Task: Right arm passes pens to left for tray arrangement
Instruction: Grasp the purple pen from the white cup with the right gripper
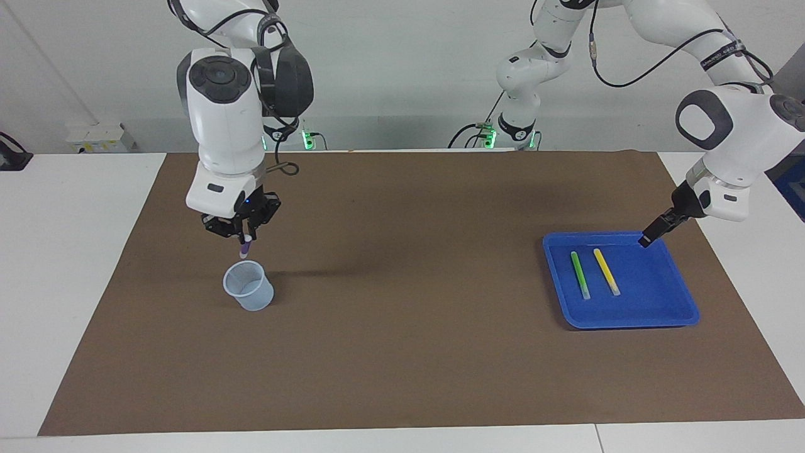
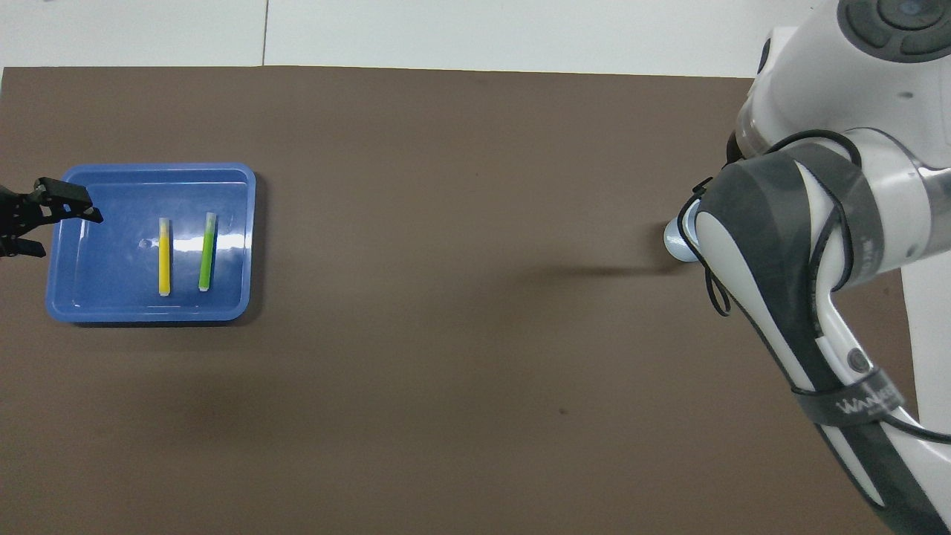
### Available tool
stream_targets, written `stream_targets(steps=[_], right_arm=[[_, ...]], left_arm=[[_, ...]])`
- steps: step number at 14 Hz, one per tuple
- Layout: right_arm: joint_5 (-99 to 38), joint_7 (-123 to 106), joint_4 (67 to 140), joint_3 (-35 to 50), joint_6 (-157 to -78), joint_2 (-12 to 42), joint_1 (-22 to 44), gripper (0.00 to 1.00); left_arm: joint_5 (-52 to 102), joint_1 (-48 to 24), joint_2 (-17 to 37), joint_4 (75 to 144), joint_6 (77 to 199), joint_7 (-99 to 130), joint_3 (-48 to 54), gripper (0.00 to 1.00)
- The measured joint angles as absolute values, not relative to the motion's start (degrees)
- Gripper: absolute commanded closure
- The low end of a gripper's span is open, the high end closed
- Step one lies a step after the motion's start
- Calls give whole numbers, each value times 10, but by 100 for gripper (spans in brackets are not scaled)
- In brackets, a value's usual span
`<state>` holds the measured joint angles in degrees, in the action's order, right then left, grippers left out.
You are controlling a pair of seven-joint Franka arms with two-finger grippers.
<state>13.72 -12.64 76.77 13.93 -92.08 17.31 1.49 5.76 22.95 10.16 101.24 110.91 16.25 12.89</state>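
Third pen in hand: purple pen (image 1: 244,249) is pinched upright in the right claw (image 1: 246,238), just over the cup (image 1: 249,286). Green pen (image 1: 579,274) and yellow pen (image 1: 606,271) are laid side by side in the tray (image 1: 654,314) at the left arm's end. Left claw (image 2: 37,223) is spread open, nothing held, over the tray rim at 9 o'clock in the overhead view. Next, judged: purple carried mid-surface, handed to left, and laid beside yellow.

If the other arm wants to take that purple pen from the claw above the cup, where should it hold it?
Probably by the lower end. The purple pen hangs roughly upright from the right claw, over the cup, with only that short stub showing below the fingers. The left claw, now over the tray, should come from the side, level.
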Motion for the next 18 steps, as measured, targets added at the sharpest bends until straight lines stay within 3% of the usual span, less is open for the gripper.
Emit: stream_targets(steps=[4,7,18], right_arm=[[67,8,767,144,-933,158,18,100],[6,116,770,148,-998,158,23,100],[-47,661,827,151,-1314,186,165,100]], left_arm=[[162,229,98,1012,1064,329,130,0],[178,229,96,1012,1054,378,132,0],[374,186,94,1016,1050,582,137,1]])
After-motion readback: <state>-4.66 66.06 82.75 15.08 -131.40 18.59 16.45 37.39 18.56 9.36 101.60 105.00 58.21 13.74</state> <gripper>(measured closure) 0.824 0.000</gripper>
